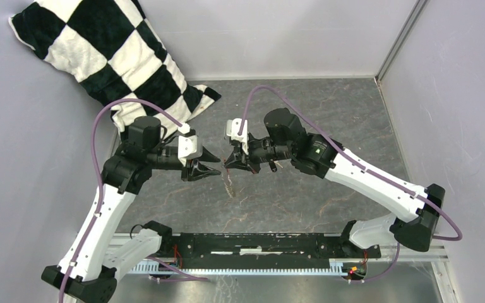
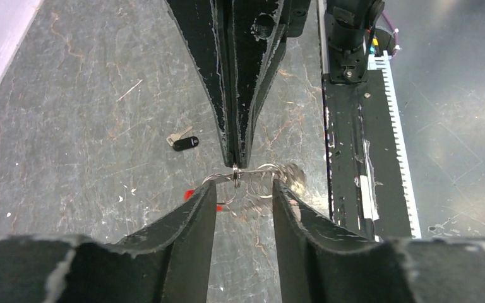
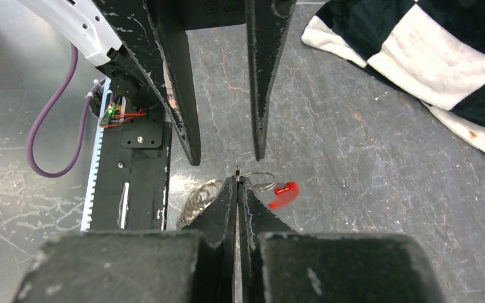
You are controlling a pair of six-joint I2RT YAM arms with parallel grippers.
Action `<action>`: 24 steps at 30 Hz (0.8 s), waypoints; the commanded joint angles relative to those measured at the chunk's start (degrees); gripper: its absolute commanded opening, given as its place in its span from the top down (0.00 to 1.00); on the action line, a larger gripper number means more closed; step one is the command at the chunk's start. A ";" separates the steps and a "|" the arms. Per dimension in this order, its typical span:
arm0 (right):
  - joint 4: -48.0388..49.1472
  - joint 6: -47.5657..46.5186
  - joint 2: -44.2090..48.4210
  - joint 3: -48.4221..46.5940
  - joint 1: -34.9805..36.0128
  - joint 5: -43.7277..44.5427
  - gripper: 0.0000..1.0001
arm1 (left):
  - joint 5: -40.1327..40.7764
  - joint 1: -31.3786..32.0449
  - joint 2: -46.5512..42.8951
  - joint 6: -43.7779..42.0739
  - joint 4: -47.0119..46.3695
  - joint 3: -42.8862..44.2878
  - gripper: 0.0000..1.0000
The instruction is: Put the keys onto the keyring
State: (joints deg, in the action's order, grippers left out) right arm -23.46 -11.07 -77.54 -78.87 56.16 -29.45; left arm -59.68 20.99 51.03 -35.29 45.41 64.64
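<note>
My right gripper [image 3: 237,182] is shut on the keyring [image 3: 263,177], pinching its thin silvery loop above the table. The red tag [image 3: 284,191] hangs to one side and a string of silvery pieces [image 3: 196,199] to the other. In the left wrist view the keyring [image 2: 256,171] sits just past my left gripper [image 2: 244,184], which is open with its fingertips on either side of the loop. The key [image 2: 183,141], with a black head and a short silver blade, lies loose on the table beyond. In the top view the left gripper [image 1: 213,163] and right gripper [image 1: 227,163] meet tip to tip, with the keyring [image 1: 230,183] dangling.
A black-and-white checkered pillow [image 1: 113,57] leans in the far left corner. A black rail [image 1: 259,246] runs along the near edge between the arm bases. Grey walls close in the left, back and right sides.
</note>
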 commanded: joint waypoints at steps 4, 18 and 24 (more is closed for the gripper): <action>0.94 -0.75 -1.06 -3.62 1.01 -0.65 0.99 | -2.01 -0.06 -0.21 -1.26 -3.98 -0.61 0.54; -0.11 -0.90 -2.40 -6.04 1.32 -1.09 0.99 | -1.03 -0.04 2.93 -16.54 12.75 4.48 0.67; -1.47 -1.30 -3.32 -7.06 1.90 -0.78 0.99 | -0.46 -0.06 2.36 -15.06 9.96 5.30 0.64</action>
State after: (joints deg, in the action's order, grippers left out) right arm -25.41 -11.57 -80.47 -82.91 57.52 -29.71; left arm -60.05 20.99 54.08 -47.62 55.64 67.18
